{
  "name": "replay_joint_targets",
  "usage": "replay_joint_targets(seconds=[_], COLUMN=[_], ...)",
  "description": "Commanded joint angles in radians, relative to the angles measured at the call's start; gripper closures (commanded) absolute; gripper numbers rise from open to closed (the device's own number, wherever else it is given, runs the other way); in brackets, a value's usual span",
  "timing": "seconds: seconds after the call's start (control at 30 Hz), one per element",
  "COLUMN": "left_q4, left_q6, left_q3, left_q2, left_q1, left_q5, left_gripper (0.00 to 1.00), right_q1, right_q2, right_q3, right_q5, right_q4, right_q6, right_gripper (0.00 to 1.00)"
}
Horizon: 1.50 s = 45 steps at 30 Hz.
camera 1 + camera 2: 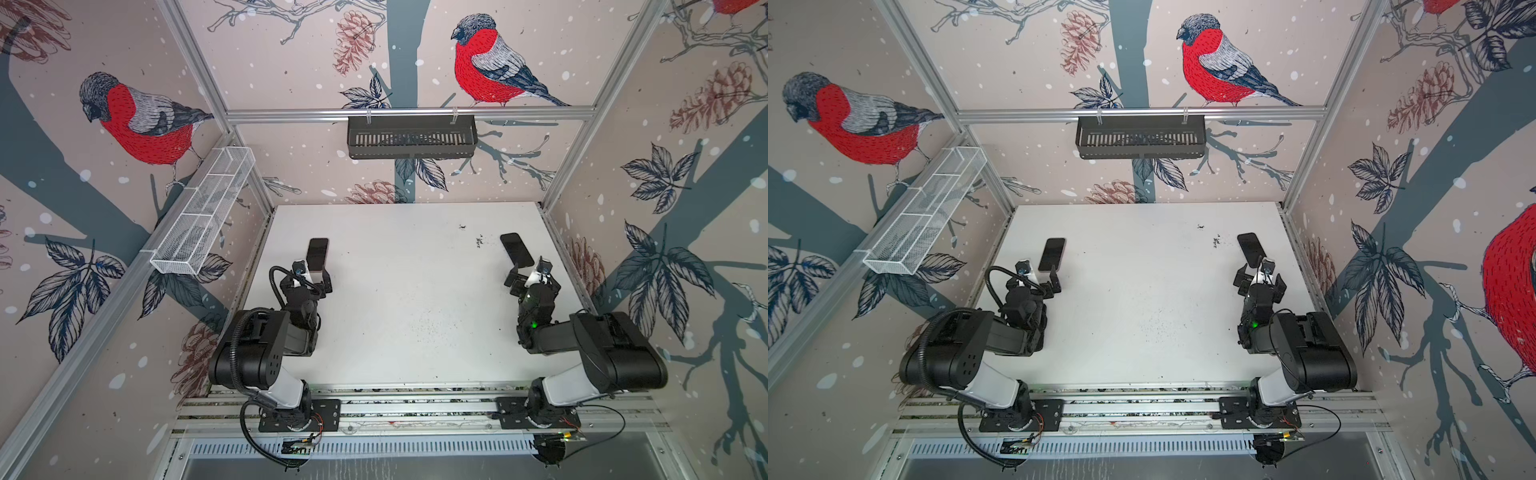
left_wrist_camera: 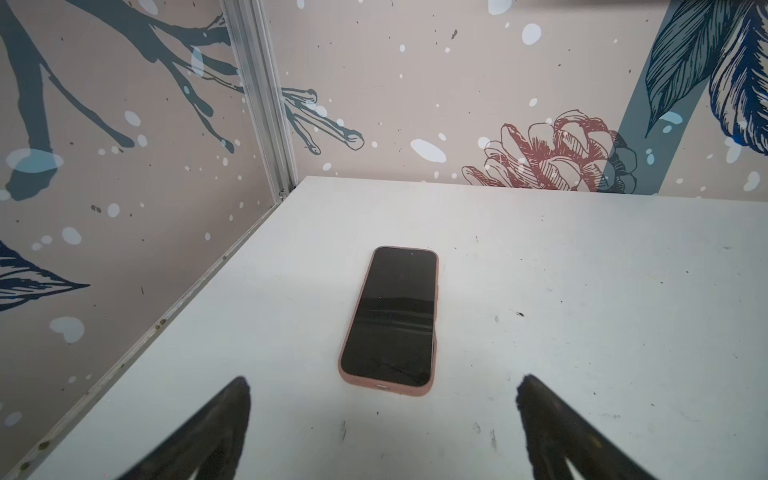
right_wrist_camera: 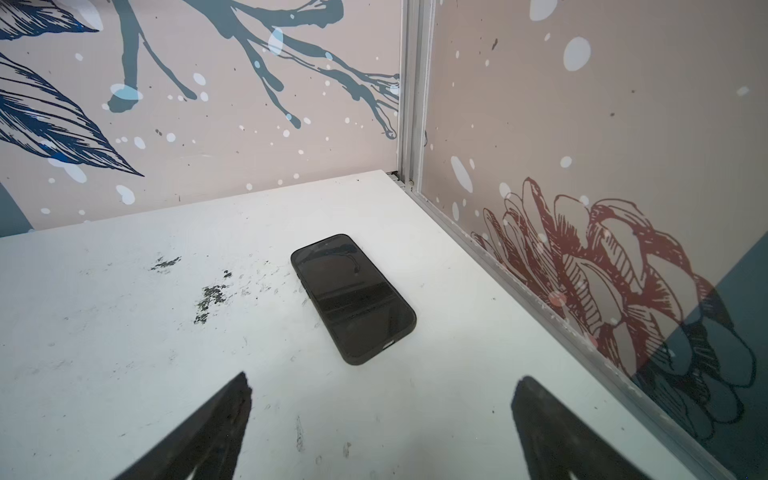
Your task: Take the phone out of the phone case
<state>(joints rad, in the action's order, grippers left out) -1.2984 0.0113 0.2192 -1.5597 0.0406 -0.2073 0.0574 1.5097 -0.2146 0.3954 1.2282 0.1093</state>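
On the table (image 1: 395,291), a pink-cased phone (image 2: 390,320) lies before the left pincer (image 2: 383,384), a black-cased phone (image 3: 353,299) before the right pincer (image 3: 384,379). Both gape wide, empty. Removal seems unstarted; next, grip one case.

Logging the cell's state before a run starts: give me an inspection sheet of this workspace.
Surface: white table, dark scuffs.
Job's things: phone in pink case, phone in black case; both flat, screen up.
Clutter: nothing seen.
Grippers: left gripper, right gripper open, empty, each short of its phone.
Cables: black corrugated hose and thin wire, both hanging in loose loops.
Surroundings: bird-print walls, white mesh basket, black basket.
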Motion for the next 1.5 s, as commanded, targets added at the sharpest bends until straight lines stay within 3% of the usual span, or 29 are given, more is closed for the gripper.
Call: replay_joint_targets(seconds=[0.0,0.83,0.97,1.03,1.07,1.1,1.23,1.4,1.47], left_q4=[-0.034,-0.03,-0.032,0.022,0.069,0.109,0.319,0.738,0.902], left_q6=[-0.001,0.002,-0.005,-0.008,-0.012,-0.021,-0.018,0.198,0.293], left_q3=[0.0,0.001,0.0,0.008,0.012,0.014,0.032,0.147,0.223], left_q2=[0.003,0.004,0.012,0.06,0.105,0.148,0.365,0.652,0.717], left_q1=[-0.004,-0.006,-0.004,-0.002,0.006,0.018,0.13,0.232,0.275], left_q5=[0.011,0.017,0.024,0.023,0.012,0.013,-0.08,-0.097,-0.043], left_gripper=[0.01,0.01,0.02,0.02,0.01,0.02,0.01,0.01,0.01], right_q1=[-0.008,-0.007,0.047,0.045,0.073,0.123,0.213,0.365,0.455], right_q2=[-0.006,-0.008,-0.034,-0.046,-0.066,-0.11,-0.31,-0.493,-0.548], right_q3=[0.003,0.004,0.006,0.032,0.028,-0.007,-0.163,-0.34,-0.409], right_q5=[-0.024,-0.023,0.074,0.061,0.116,0.228,0.293,0.283,0.287], right_q4=[0.02,0.019,0.015,0.061,0.083,-0.018,-0.472,-0.936,-1.084], right_q6=[0.017,0.016,-0.011,-0.022,-0.073,-0.083,-0.036,0.085,0.103], right_gripper=[0.0,0.0,0.0,0.0,0.0,0.0,0.0,0.0,0.01])
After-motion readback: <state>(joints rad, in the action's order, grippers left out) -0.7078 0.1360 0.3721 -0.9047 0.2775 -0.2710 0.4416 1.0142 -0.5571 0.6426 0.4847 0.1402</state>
